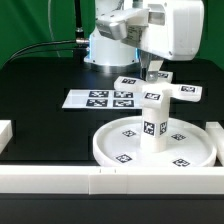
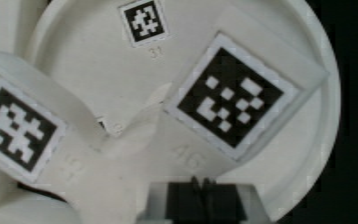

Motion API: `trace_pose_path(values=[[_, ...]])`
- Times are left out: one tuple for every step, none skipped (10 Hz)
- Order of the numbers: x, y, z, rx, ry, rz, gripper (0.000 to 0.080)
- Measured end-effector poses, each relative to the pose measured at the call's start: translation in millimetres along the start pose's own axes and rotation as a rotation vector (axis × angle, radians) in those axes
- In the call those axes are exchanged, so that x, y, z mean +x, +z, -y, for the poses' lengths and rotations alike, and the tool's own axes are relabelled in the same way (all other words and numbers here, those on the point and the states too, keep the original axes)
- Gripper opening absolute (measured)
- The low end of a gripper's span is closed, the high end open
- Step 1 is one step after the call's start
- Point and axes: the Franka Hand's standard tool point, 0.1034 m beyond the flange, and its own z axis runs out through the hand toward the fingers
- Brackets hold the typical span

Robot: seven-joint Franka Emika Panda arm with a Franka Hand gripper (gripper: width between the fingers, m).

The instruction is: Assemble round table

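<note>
On the exterior view's left, a long white straight border bar (image 1: 6,133) lay on the black tabletop (image 1: 40,110). Another white bar (image 1: 100,181) ran along the front edge. A little further right, the marker board (image 1: 104,98) lay flat on the tabletop.

Next came the large white round plastic disc with a raised rim (image 1: 110,148). It lay flat on the tabletop, near the front bar. The short thick white post (image 1: 152,125) stood straight up in the middle of the disc. The small white cross-shaped piece with square tags (image 1: 186,91) sat on top of the post, with its arms sticking out to the sides.

The robot's end effector (image 1: 151,69) hung right over the middle of the cross, very close to it. I could not tell if it touched the cross, but it was fully shut and holding nothing.

In the wrist view, the cross (image 2: 234,95) looked big and close, and the disc (image 2: 87,35) lay under it. Two dark fingers, closed together, showed at the bottom edge, beside the cross.
</note>
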Motion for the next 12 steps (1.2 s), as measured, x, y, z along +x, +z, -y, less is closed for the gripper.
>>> trace_pose_path(values=[[-0.6,-0.7,-1.6,-0.003,0.0,0.001,0.0001],[-1.1,-0.7,-2.3,-0.004,0.0,0.001,0.0081],[-2.7,-1.1,-2.2,-0.004,-0.002,0.001,0.0264],[-4.7,-1.6,-2.1,-0.006,0.005,0.002,0.0399],[-4.6,-0.3,-1.5,-0.004,0.006,0.001,0.0399],[-4.4,0.3,-1.3,-0.003,0.006,0.001,0.0572],[-2.8,1.7,-4.7,-0.002,-0.028,0.012,0.0625],[-1.0,0.8,-8.0,-0.006,-0.042,0.015,0.0625],[3.2,-0.1,-10.2,-0.008,-0.046,0.013,0.0645],[8.4,-0.4,-13.3,0.001,-0.048,0.011,0.0645],[11.3,0.1,-18.4,-0.003,-0.054,0.01,0.0649],[13.9,2.7,-21.5,-0.003,-0.057,0.007,0.0649]])
